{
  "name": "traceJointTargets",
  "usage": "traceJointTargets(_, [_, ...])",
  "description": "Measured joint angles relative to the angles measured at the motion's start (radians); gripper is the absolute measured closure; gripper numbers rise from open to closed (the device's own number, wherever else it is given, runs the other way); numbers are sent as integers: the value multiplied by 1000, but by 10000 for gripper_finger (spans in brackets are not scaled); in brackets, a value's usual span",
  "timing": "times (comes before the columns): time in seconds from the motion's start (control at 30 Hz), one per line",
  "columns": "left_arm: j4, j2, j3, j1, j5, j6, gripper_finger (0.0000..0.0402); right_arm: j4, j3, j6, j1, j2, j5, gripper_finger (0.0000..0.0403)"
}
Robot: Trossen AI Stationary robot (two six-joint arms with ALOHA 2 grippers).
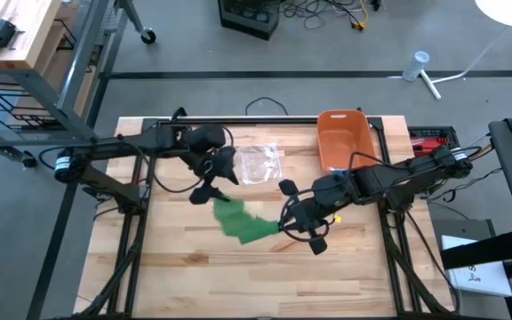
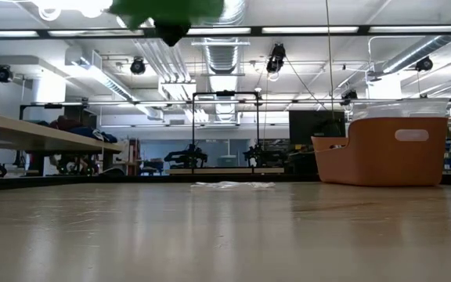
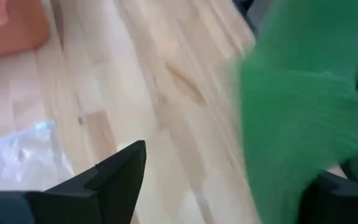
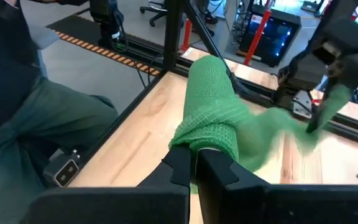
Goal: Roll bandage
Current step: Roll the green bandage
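Observation:
The green bandage (image 1: 243, 222) hangs in the air above the wooden table (image 1: 194, 284), stretched between my two grippers. Its rolled end (image 4: 210, 106) is at my right gripper (image 1: 284, 222), which is shut on it over the table's middle. The loose strip (image 3: 303, 124) runs left to my left gripper (image 1: 212, 196), whose fingers stand part open at the strip's free end. In the low view only a green patch (image 2: 167, 9) shows at the top edge. My left gripper (image 3: 229, 180) touches the strip's free end (image 3: 303, 162) with one finger (image 3: 340, 196) only; the other finger (image 3: 117, 177) stands well clear of it. The end is off the table; whether it is hooked over that finger I cannot tell. My right gripper (image 4: 194, 158) pinches the rolled end near its base (image 4: 207, 140) between its two fingers. The roll sticks out past the fingertips, clear of the table, and the strip leaves it sideways toward the left gripper.
An orange bin (image 1: 343, 138) stands at the table's far right. A clear plastic bag (image 1: 258, 163) lies flat at the far middle, just beyond my left gripper. Bare wood lies along the near side of the table.

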Motion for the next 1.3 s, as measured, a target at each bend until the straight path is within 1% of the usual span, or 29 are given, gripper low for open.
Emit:
traceJointTargets(0.13, [169, -27, -25, -1, 91, -117, 114, -5, 0, 3, 0, 0, 2, 403])
traceJointTargets(0.2, [166, -32, -33, -1, 94, -126, 110, -5, 0, 2, -1, 0, 4, 403])
traceJointTargets(0.33, [114, -46, -51, -1, 48, -126, 104, -6, 0, 1, -1, 0, 5, 403])
traceJointTargets(0.47, [162, -99, -96, -7, 66, -167, 105, -2, 0, 3, -1, 0, 9, 403])
traceJointTargets(0.53, [260, -137, -158, -21, 98, -217, 109, 13, 0, 13, -2, -1, 12, 403])
traceJointTargets(0.6, [382, -187, -248, -38, 114, -288, 115, 51, 0, 25, -2, -4, 12, 403])
traceJointTargets(0.7, [661, -271, -401, -67, 112, -410, 122, 109, 0, 41, -2, -13, 12, 403])
traceJointTargets(0.77, [876, -311, -509, -94, 77, -490, 126, 156, 0, 56, -7, -21, 12, 403])
traceJointTargets(0.87, [1166, -337, -654, -136, 0, -561, 127, 252, 0, 98, -25, -26, 31, 403])
traceJointTargets(0.93, [1314, -342, -720, -155, -45, -576, 126, 294, 0, 173, -43, -37, 103, 403])
traceJointTargets(0.97, [1347, -348, -746, -161, -66, -581, 125, 326, 0, 228, -56, -38, 154, 403])
traceJointTargets(1.03, [1372, -357, -785, -168, -108, -581, 126, 363, 0, 338, -86, -45, 258, 403])
traceJointTargets(1.1, [1360, -376, -811, -171, -140, -581, 129, 377, 0, 438, -124, -48, 312, 403])
traceJointTargets(1.2, [1323, -415, -824, -171, -141, -581, 133, 435, -3, 578, -169, -38, 313, 403])
traceJointTargets(1.3, [1168, -482, -831, -172, -141, -579, 138, 515, -5, 643, -182, -5, 256, 403])
